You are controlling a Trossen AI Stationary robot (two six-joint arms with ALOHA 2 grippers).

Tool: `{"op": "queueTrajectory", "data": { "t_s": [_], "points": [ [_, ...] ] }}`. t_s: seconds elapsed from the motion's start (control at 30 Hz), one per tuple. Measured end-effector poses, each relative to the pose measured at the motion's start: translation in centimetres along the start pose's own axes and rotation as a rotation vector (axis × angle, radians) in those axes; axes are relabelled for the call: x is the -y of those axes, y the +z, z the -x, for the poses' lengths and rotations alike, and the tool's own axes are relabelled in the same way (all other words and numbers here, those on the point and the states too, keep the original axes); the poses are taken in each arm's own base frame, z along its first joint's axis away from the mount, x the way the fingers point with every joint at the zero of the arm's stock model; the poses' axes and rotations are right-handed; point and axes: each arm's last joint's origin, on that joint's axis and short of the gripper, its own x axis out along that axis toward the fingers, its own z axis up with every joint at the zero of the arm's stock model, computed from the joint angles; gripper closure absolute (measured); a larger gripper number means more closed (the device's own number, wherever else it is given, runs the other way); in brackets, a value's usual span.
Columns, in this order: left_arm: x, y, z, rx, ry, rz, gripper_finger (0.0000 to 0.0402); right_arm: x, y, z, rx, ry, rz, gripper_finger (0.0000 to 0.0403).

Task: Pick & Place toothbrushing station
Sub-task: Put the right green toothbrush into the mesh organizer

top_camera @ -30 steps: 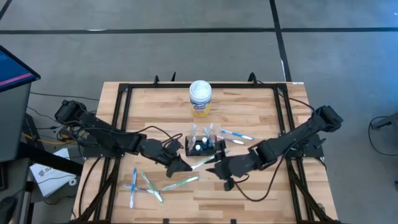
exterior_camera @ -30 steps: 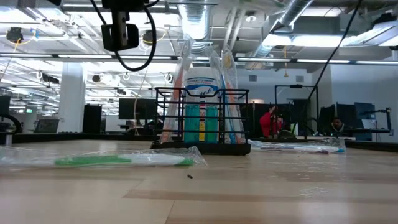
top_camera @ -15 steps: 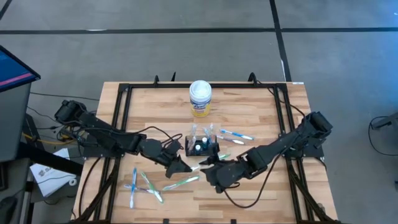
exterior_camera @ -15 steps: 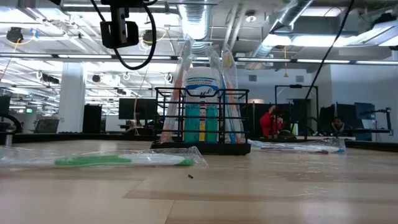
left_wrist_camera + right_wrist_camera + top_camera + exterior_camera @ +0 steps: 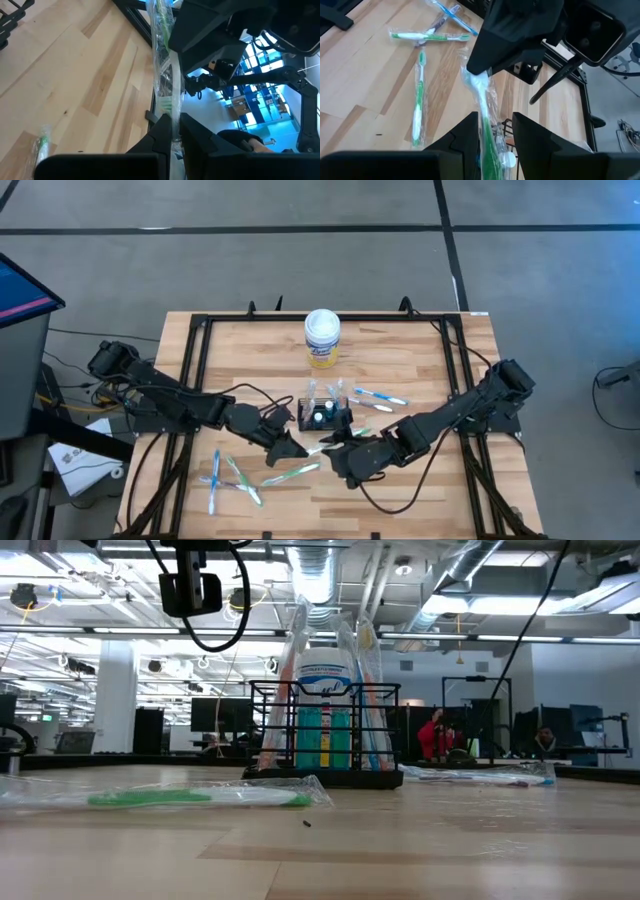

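- On the near part of the table (image 5: 400, 370), wrapped toothbrushes (image 5: 235, 478) lie loose, and one green brush (image 5: 190, 798) lies in front of the caddy.
- Between both arms, one wrapped toothbrush (image 5: 482, 107) is held in the air: the left gripper (image 5: 172, 131) is closed tight on one end, and the right gripper (image 5: 490, 134) is closed partly around the other end.
- A good handover probably needs only one arm to let go, slowly.
- The toothbrushing station (image 5: 325, 414) stands just behind the grippers, upright, at the table's middle.
- The round canister (image 5: 322, 338) stands farther back.
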Motion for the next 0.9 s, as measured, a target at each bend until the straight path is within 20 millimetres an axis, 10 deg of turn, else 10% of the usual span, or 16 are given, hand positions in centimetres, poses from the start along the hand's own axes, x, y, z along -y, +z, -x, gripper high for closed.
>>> {"op": "queueTrajectory", "data": {
  "t_s": [0.9],
  "points": [
    [0.0, 0.0, 0.0, -0.009, -0.006, -0.004, 0.0385, -0.6, 0.0, -2.0, -0.019, -0.005, 0.019, 0.0351]
  ]
}}
